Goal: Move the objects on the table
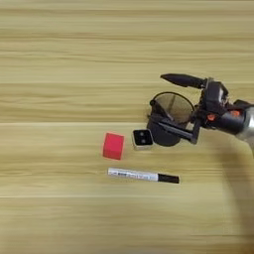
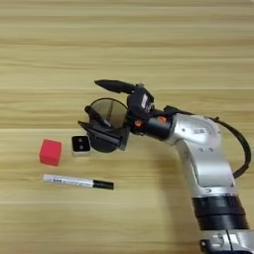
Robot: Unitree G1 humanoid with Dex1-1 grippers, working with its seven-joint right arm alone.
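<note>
**Right eye view: fingers spread wide across the pen cup**

Right eye view gives us the whole arm, silver forearm (image 2: 206,163) rising from the bottom right corner and bending left toward the middle of the table (image 2: 127,39). At its tip, the right gripper (image 2: 96,104) is splayed wide. One black finger (image 2: 113,86) points left above the far rim of the dark see-through pen cup (image 2: 106,124), the other finger (image 2: 101,131) reaches across the cup's near side, so the cup sits between the two. Nothing is pinched; there's clear daylight between the upper finger and the rim, and whether the lower one touches the cup I cannot tell.

A slim dark stick, the all-black marker (image 2: 95,115), shows slanting down the middle of the cup, seen through the wall. Whether the gripper touches it is hard to call.

Just left of the cup, close beside it, sits the small white block (image 2: 81,145) with its black two-dot top. Further left again, a short gap away, the red cube (image 2: 51,152). Nearer the robot, lying flat and apart from everything else, the white-barrelled marker (image 2: 78,182) runs almost level, black cap pointing right.
</note>
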